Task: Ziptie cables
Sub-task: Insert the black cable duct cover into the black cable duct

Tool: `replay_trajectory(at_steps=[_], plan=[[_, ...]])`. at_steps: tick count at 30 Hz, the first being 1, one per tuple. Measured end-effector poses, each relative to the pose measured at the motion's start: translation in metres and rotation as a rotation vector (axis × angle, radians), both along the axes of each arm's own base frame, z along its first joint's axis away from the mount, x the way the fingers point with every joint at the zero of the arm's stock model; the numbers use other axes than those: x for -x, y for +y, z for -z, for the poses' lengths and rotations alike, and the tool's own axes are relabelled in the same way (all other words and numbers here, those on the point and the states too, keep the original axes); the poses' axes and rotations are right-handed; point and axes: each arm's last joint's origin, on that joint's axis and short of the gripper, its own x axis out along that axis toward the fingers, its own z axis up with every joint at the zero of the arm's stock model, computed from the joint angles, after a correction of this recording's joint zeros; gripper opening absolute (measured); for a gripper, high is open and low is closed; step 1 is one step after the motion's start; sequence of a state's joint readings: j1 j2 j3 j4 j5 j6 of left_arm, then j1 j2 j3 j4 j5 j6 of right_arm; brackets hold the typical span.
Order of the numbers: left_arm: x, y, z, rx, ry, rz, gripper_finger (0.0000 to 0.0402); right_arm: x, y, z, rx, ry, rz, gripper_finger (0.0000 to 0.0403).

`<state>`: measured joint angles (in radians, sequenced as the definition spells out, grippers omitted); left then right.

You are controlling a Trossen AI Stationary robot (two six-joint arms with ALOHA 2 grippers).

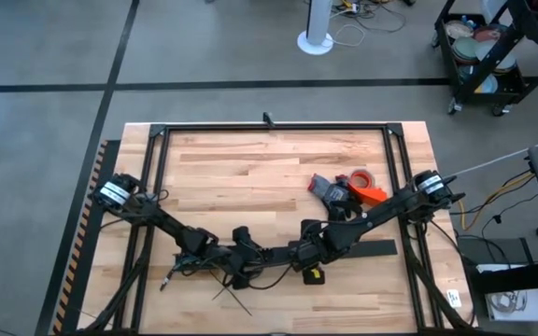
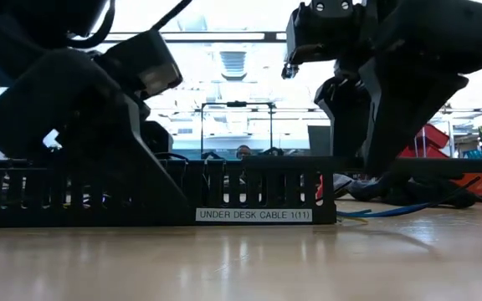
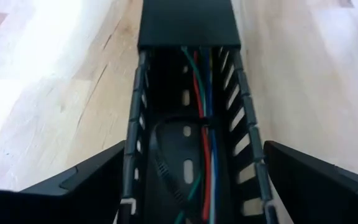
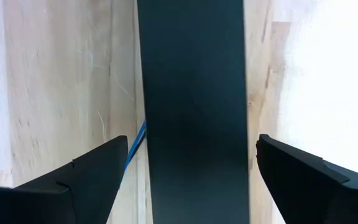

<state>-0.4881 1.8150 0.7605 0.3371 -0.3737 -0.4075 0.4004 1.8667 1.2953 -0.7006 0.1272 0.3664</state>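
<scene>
Left gripper [image 3: 191, 186]: fingers spread wide, astride long black comb-toothed plastic duct [image 3: 188, 25], nothing held. Right gripper [image 4: 191, 180]: likewise wide, astride duct's lid. Inside duct: thin red, green, blue cables [image 3: 205, 134], limp, light; dark ribbed ziptie [image 3: 163, 165] looped beside them, stiff, slippery, best pinched at its free tail.

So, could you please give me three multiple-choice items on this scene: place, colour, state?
1. Where do the thin coloured wires lie? A atop the tape roll; B inside the long black comb-toothed plastic duct; C on the floor.
2. Their colours? A red, green, blue; B all yellow; C white, pink.
3. The left gripper is: A shut on wires; B shut on the duct; C open astride the duct.
Answers: B, they run between its toothed walls; A, the left wrist view shows those; C, its fingers stand apart, one each side. The right gripper straddles the duct's lid, open.
</scene>
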Motion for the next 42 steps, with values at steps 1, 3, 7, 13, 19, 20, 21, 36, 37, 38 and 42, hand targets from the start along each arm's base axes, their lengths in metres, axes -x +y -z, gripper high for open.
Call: replay_trajectory(at_steps=[1, 3, 7, 13, 19, 20, 21, 36, 37, 38, 42], plan=[[-0.001, -0.001, -0.001, 0.004, 0.001, 0.003, 0.035, 0.0, 0.0, -0.002, 0.003, 0.005, 0.0, 0.0334], [-0.002, -0.002, -0.002, 0.018, 0.009, 0.02, 0.0349, 0.001, 0.001, -0.005, 0.007, 0.011, 0.002, 0.0334], [-0.004, -0.004, -0.005, 0.026, 0.013, 0.041, 0.0349, 0.004, 0.003, -0.005, 0.01, 0.029, 0.021, 0.0334], [-0.001, -0.003, -0.002, 0.033, 0.028, 0.033, 0.0349, 0.007, 0.009, -0.003, 0.011, 0.027, 0.023, 0.0332], [0.002, -0.003, 0.002, 0.018, 0.055, 0.035, 0.0333, 0.007, 0.009, -0.002, 0.026, 0.019, 0.04, 0.0332], [0.002, -0.003, 0.003, 0.014, 0.054, 0.031, 0.0321, 0.007, 0.009, -0.001, 0.028, 0.021, 0.04, 0.0332], [0.002, -0.003, 0.004, 0.011, 0.053, 0.025, 0.0307, 0.007, 0.008, 0.0, 0.03, 0.026, 0.043, 0.0332], [-0.01, -0.007, 0.014, -0.031, -0.064, 0.055, 0.0288, 0.007, 0.006, 0.0, 0.013, 0.032, 0.065, 0.0332], [-0.011, -0.008, 0.013, -0.026, -0.079, 0.06, 0.0302, 0.007, 0.006, 0.0, 0.013, 0.03, 0.065, 0.0332], [-0.012, -0.008, 0.011, -0.024, -0.097, 0.07, 0.0315, 0.007, 0.006, 0.0, 0.016, 0.028, 0.066, 0.0332], [-0.013, -0.009, 0.01, -0.04, -0.129, 0.094, 0.035, 0.006, 0.006, 0.0, 0.016, 0.023, 0.066, 0.0332]])
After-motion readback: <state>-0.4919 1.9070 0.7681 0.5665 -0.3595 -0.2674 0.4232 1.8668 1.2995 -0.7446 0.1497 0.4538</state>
